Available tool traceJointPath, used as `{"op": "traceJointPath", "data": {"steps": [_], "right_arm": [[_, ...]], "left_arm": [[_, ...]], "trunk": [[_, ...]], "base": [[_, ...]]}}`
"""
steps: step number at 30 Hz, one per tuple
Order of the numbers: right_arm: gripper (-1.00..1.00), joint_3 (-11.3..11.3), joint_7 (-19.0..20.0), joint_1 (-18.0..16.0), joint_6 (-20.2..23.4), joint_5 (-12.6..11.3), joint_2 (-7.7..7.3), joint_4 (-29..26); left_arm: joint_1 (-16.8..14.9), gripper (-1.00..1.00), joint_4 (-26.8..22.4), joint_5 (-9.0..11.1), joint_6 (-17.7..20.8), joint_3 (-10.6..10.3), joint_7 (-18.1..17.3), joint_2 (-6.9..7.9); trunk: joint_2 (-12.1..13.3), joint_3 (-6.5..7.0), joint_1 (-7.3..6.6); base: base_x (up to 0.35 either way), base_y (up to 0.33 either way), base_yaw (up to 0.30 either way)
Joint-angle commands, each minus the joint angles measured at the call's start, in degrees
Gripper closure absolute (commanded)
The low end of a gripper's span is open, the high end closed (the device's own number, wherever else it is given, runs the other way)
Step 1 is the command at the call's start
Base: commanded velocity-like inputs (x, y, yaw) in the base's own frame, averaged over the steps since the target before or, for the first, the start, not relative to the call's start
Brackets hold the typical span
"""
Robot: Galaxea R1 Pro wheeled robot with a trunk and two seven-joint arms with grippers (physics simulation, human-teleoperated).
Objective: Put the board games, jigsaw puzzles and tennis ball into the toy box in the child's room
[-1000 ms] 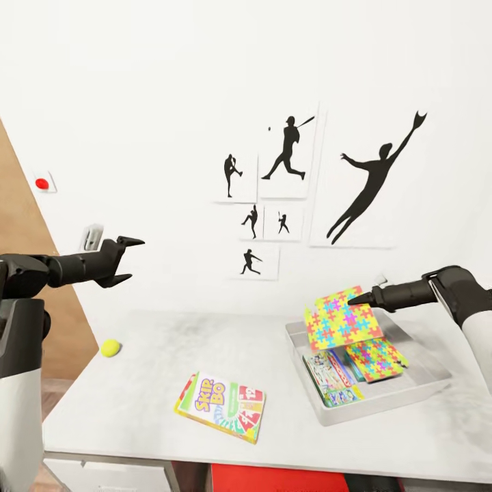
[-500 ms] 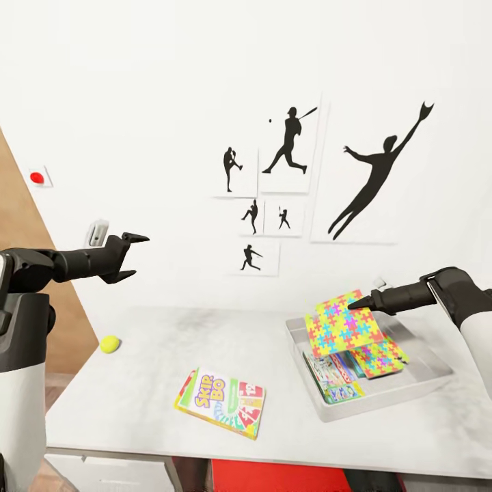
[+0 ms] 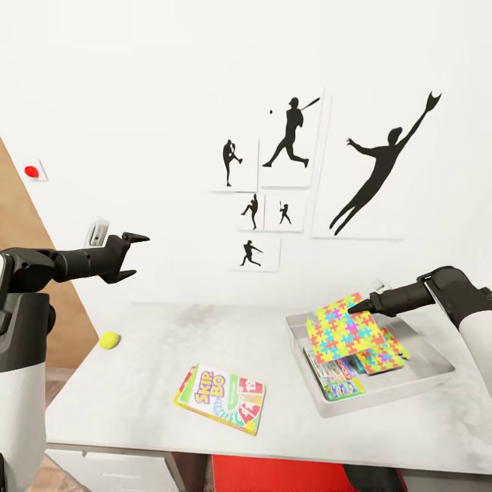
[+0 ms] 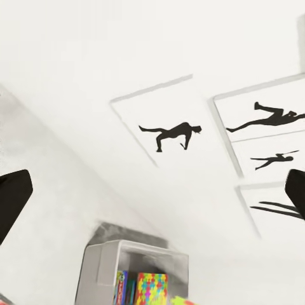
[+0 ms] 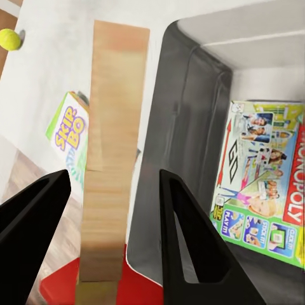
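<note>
One jigsaw puzzle (image 3: 339, 326), thin and stiff, hangs tilted from your right gripper (image 3: 353, 307), pinched at its edge. Your left gripper (image 3: 134, 257) stands open and empty.

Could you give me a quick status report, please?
Left gripper open, empty. Right gripper holds jigsaw puzzle tilted over toy box. SKIP-BO box, tennis ball on table.
</note>
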Motion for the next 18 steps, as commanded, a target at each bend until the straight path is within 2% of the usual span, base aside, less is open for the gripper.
{"op": "traceJointPath", "data": {"steps": [1,7,18], "right_arm": [[1.00,0.54,0.63,-0.08,0.55,0.36,-0.03,-0.07],[1.00,1.83,2.78,-0.13,-0.74,0.35,-0.07,-0.10],[1.00,2.12,4.07,-0.27,-2.03,0.36,-0.16,-0.14]], "left_arm": [[-0.10,-1.00,-0.02,0.42,0.37,0.08,0.52,0.01],[-0.14,-1.00,-0.02,0.45,0.37,0.08,0.56,0.15],[-0.22,-1.00,-0.02,0.46,0.37,0.08,0.60,0.24]], "trunk": [[-0.14,-0.24,0.04],[-0.14,-0.80,0.04],[-0.14,-1.84,0.04]], "base": [[0.000,0.000,0.000],[0.000,0.000,0.000],[0.000,0.000,0.000]]}}
